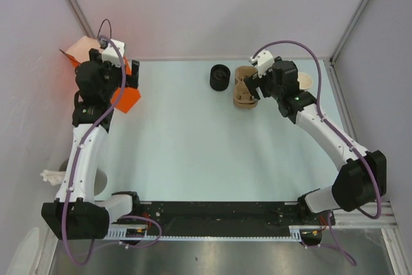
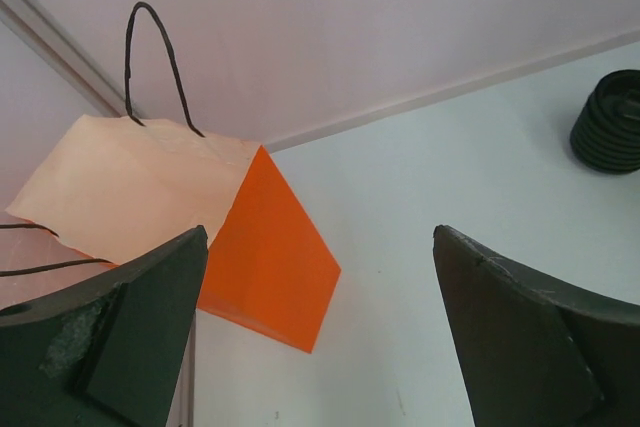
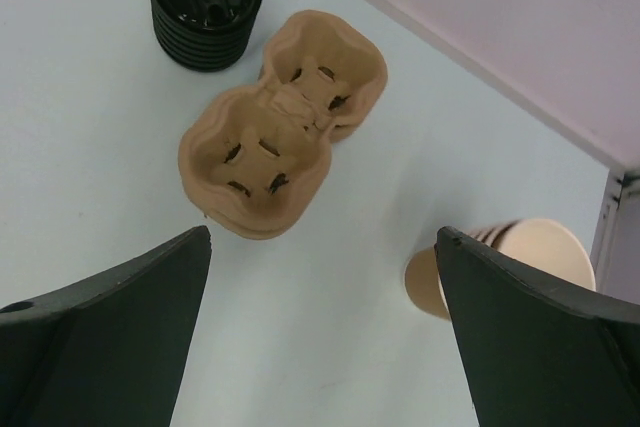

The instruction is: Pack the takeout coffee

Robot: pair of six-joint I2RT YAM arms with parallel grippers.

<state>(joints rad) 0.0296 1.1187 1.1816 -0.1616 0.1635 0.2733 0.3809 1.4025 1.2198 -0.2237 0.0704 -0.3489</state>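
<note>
No single lidded takeout coffee shows on its own. A stack of tan paper cups [image 3: 510, 252] stands at the back right, partly behind my right finger. A stack of black lids [image 3: 205, 2] stands left of the brown cup carrier [image 3: 285, 122]. My right gripper [image 3: 322, 235] hangs open above the bare table between carrier and cup stack [image 1: 304, 82], holding nothing. My left gripper [image 2: 320, 237] is open and empty at the far left, just in front of an orange paper bag [image 2: 270, 257] standing upright.
The bag [image 1: 125, 98] has black cord handles [image 2: 150, 57] and stands against the back left corner. Walls close the table at the back and both sides. A crumpled white thing [image 1: 50, 175] lies off the table's left edge.
</note>
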